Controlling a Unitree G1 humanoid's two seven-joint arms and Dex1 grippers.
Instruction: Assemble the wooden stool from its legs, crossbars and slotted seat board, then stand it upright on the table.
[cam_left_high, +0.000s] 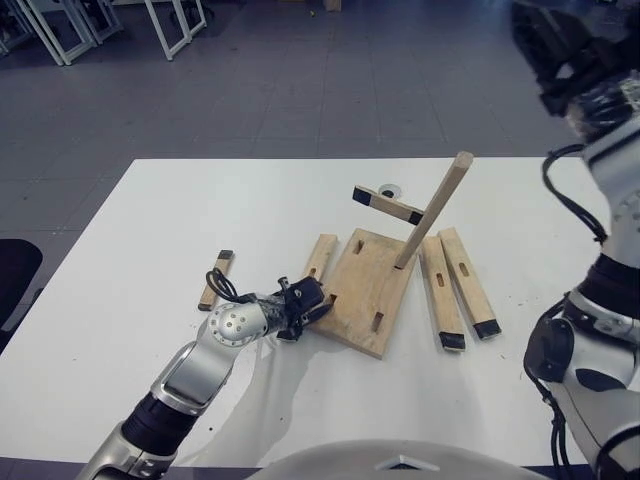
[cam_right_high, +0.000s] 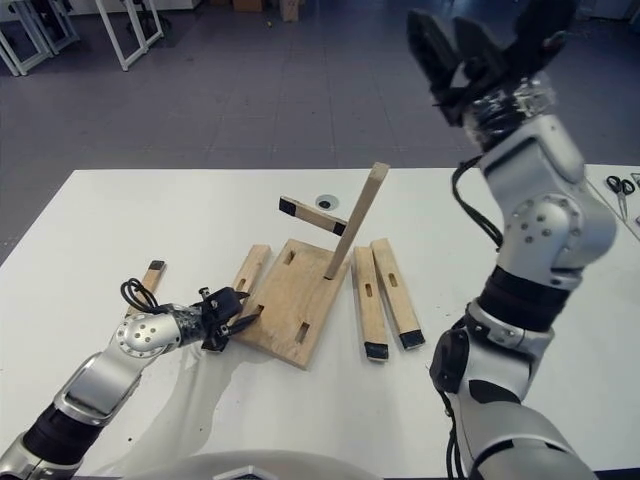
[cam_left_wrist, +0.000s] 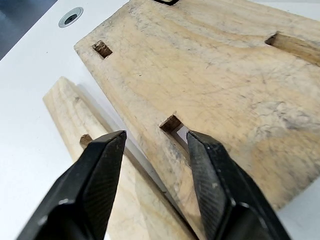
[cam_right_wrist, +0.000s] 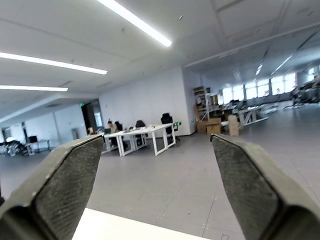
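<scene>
Left gripper, jaws parted, sits at the near-left edge of the slotted seat board, which lies mid-table. One leg stands tilted in a far slot, with a crossbar jutting from it. Another leg lies just beside the board's left edge, and a pair of legs lies to its right. Right gripper hangs high above the white table, jaws wide.
</scene>
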